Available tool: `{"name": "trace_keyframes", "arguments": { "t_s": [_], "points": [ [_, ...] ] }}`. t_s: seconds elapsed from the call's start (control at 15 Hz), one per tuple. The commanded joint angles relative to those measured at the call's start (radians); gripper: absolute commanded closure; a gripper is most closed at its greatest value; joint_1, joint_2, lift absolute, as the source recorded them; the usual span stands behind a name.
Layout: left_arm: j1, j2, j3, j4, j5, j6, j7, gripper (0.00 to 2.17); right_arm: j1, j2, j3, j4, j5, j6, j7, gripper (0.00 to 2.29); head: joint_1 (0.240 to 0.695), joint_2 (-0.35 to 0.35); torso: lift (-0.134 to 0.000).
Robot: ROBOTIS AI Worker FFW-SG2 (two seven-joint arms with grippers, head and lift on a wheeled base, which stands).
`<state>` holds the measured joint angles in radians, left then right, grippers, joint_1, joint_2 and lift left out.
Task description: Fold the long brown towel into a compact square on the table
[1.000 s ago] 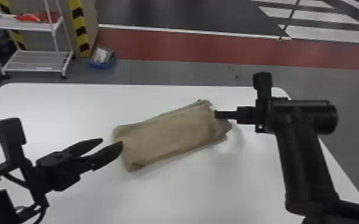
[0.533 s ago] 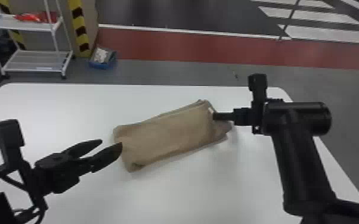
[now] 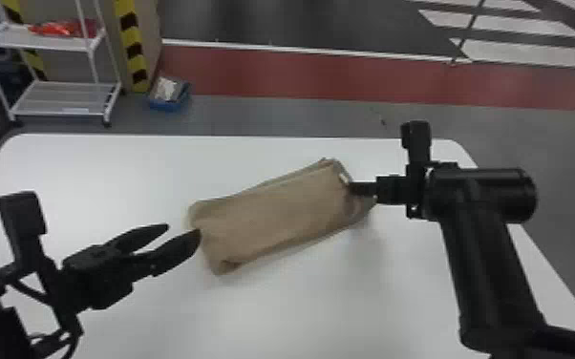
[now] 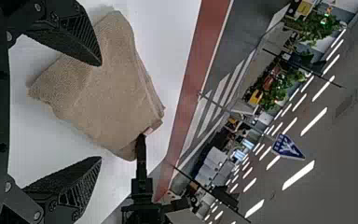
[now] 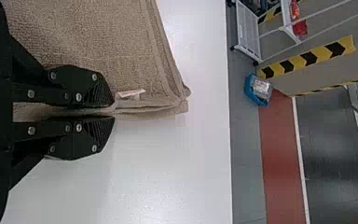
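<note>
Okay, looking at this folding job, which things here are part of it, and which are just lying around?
Part of the job:
- brown towel
- white table
- right gripper, closed on the towel
- left gripper, open

Just around:
- white wheeled rack
- red items on its shelf
- blue bin on the floor

brown towel (image 3: pixel 272 217): matt, rough cloth | table (image 3: pixel 272 315): smooth, faint sheen | rack (image 3: pixel 67 98): metal-looking

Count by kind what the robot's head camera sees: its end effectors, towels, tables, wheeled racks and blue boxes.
End effectors: 2 (left end effector, right end effector)
Brown towel: 1
White table: 1
White wheeled rack: 1
Blue box: 1
Total: 6
</note>
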<state>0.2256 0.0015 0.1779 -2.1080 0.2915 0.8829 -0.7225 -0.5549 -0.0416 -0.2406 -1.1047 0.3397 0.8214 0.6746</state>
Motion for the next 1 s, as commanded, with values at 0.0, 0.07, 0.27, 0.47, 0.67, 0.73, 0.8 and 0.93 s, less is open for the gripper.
{"name": "trace_keyframes", "arguments": {
  "t_s": [0.0,0.07,0.27,0.47,0.67,0.73,0.8,0.93],
  "points": [
    [0.0,-0.004,0.0,0.0,0.0,0.0,0.0,0.2,0.012,0.0,-0.013,-0.017,-0.018,0.003,0.006,1.43,0.695,-0.142,-0.124],
    [0.0,-0.004,0.0,0.0,0.0,0.0,0.0,0.2,0.021,0.002,-0.017,-0.032,-0.033,0.003,0.008,1.43,0.695,-0.142,-0.124],
    [0.001,-0.004,0.005,-0.001,0.0,0.0,0.0,0.2,0.056,0.008,-0.054,-0.178,-0.094,0.077,0.031,1.43,0.695,-0.141,-0.124],
    [0.001,-0.004,0.006,0.0,0.0,0.0,0.0,0.2,0.079,0.028,-0.069,-0.305,-0.131,0.166,0.072,1.43,0.695,-0.14,-0.124],
    [0.0,-0.004,0.009,-0.001,-0.002,0.012,0.0,0.2,0.096,0.035,-0.108,-0.374,-0.185,0.196,0.086,1.43,0.695,-0.13,-0.124],
    [0.0,-0.004,0.012,-0.004,-0.002,0.012,0.0,0.2,0.095,0.042,-0.124,-0.394,-0.214,0.196,0.089,1.43,0.695,-0.13,-0.124],
    [0.0,-0.004,0.014,-0.006,-0.003,0.015,0.0,0.2,0.095,0.042,-0.135,-0.415,-0.242,0.16,0.089,1.43,0.695,-0.131,-0.124],
    [0.001,-0.004,0.012,-0.015,-0.006,0.018,0.0,0.2,0.084,0.042,-0.146,-0.448,-0.291,0.104,0.102,1.43,0.695,-0.127,-0.124]
  ]
}}
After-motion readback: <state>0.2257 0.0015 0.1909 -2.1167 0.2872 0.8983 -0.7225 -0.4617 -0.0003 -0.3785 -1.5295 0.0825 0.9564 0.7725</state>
